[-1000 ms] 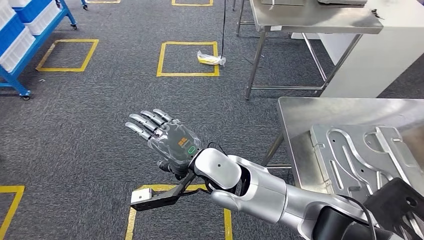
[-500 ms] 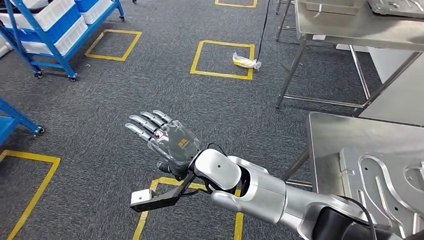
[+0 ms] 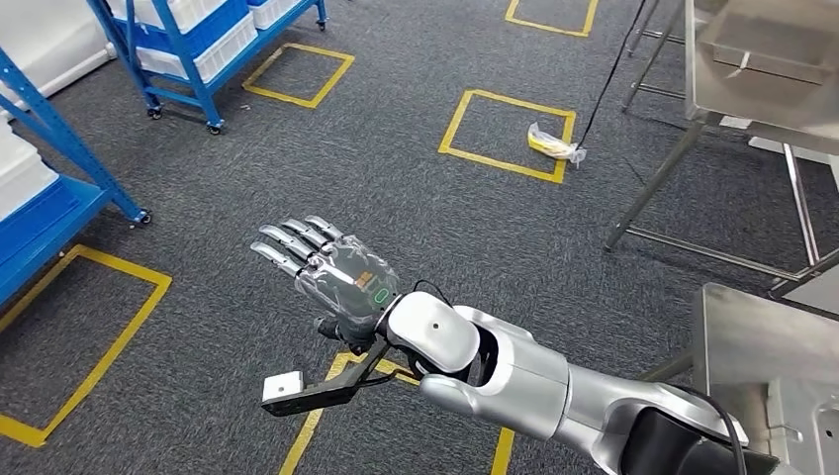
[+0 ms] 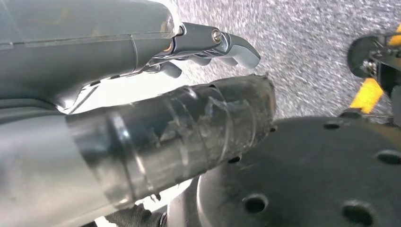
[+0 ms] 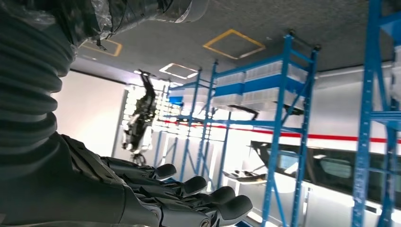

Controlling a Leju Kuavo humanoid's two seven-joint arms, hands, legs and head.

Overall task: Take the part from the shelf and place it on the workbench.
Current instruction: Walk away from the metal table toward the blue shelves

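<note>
Well, I see a big grey floor [image 3: 416, 218] under my robot. Two blue shelves stand on it: one far off with white boxes [image 3: 198, 59], one close at the left side [image 3: 49, 188]. Two steel tables show at the right. One is far off [image 3: 762, 59]. The other is the workbench [image 3: 762, 336], near the robot.

One silver right arm [image 3: 524, 381] reaches out over the floor. Its right hand [image 3: 331, 272] holds nothing and its fingers are stretched out. It is well apart from both shelves and from the workbench.

I cannot tell where the part is. A bit of metal sheet [image 3: 816, 435] lies on the workbench corner, but I cannot tell what it is.

I count five yellow squares on the floor. One small yellow bag [image 3: 552, 143] lies on the edge of one square.

The left hand [image 4: 94, 56] hangs over the floor. It is open.
</note>
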